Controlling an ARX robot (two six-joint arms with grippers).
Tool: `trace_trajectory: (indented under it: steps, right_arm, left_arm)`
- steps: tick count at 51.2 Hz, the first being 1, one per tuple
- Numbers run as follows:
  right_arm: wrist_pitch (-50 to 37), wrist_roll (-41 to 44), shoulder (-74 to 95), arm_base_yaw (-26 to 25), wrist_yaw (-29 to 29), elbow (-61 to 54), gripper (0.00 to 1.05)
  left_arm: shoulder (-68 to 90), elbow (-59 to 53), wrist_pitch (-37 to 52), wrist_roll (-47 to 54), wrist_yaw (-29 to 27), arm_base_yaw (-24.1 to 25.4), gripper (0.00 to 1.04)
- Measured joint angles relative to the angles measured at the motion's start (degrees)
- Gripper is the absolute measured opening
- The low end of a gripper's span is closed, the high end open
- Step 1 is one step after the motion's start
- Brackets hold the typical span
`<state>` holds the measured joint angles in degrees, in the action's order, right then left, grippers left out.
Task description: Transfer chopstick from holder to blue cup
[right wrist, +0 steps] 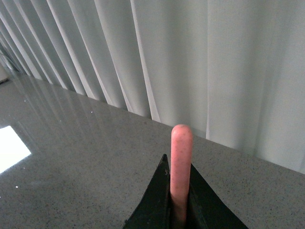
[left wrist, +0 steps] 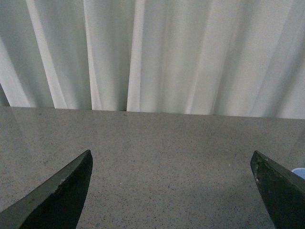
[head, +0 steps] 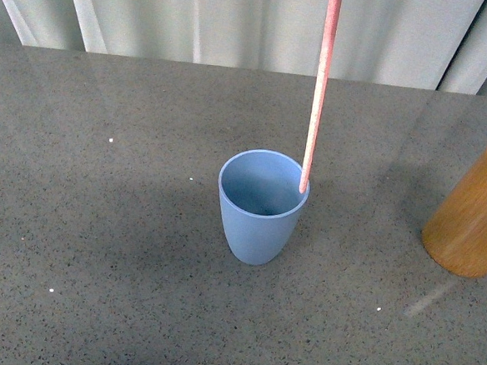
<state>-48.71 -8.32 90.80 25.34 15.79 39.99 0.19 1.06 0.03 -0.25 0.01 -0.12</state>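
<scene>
Chopstick, thin pinkish stick, top cut off above, tip at rim of the matte blue cup; right gripper pinches it, left gripper gapes empty; grainy wooden holder partly cropped

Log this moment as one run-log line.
right gripper: shut on chopstick | chopstick: near upright, tip at blue cup rim | left gripper: open, empty | holder: right of blue cup, apart
</scene>
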Motion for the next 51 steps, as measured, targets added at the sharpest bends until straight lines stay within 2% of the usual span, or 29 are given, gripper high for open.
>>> trace_trajectory:
  steps: [26,28,36,46,51]
  right_arm:
    - [-2.5,1.9,9.0,2.2,-1.8,1.4,0.02]
    - [-2.5,2.0,9.4,2.4,-1.9,1.4,0.05]
    - [-3.0,1.8,9.7,2.9,-2.5,1.4,0.3]
    - [-1.4,-0.5,5.3,2.3,-4.7,1.2,0.74]
    - [2.3,-0.6,-1.4,0.4,-9.0,-0.1,0.96]
  left_arm:
    - [0.0,0.0,0.0,0.0,0.0,0.0,0.98]
    - [0.0,0.0,0.0,0.0,0.0,0.0,0.98]
    - [0.0,0.0,0.0,0.0,0.0,0.0,0.98]
    - [0.0,0.0,0.0,0.0,0.0,0.0,0.98]
    - [0.0,0.0,0.0,0.0,0.0,0.0,0.98]
